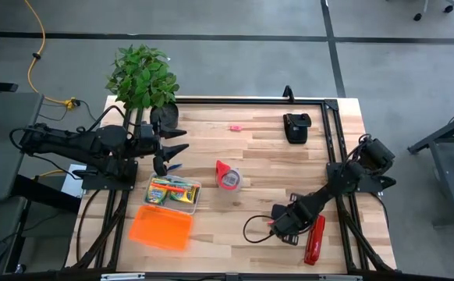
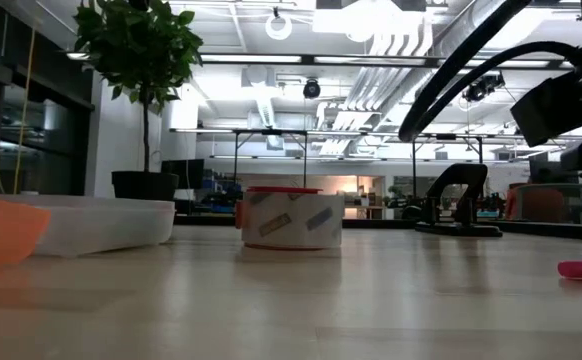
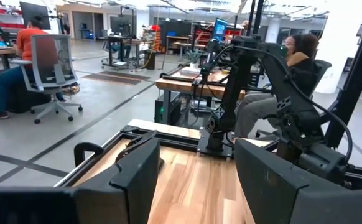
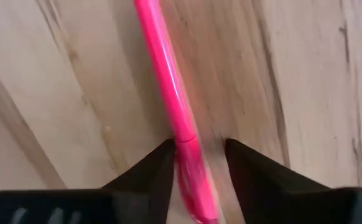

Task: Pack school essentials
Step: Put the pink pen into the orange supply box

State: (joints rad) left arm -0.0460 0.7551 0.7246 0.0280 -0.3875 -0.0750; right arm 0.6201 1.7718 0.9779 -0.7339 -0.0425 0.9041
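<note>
Your right gripper point(image 4: 196, 158) is low on the table point(image 1: 266, 156) near its front right corner, its 2 fingers point(image 4: 147, 171) straddling 1 pink marker point(image 4: 168, 81) that lies flat between them; they are narrowly apart, and I cannot tell if they grip it yet. 1 red stapler point(image 1: 315, 239) lies just beside it. Your left gripper point(image 1: 164, 148) hovers by the left edge, fingers apart and empty. 1 clear case point(image 1: 174, 192) holds what looks like 2 crayon boxes point(image 1: 172, 190), with 1 orange lid point(image 1: 161, 228) at the front left corner and 1 tape roll point(image 1: 228, 176) mid-table.

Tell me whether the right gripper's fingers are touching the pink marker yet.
Cannot tell. In the right wrist view the pink marker lies on the wood between the right gripper's fingers; one edge looks close against it, but no view shows contact or gap plainly.
</note>
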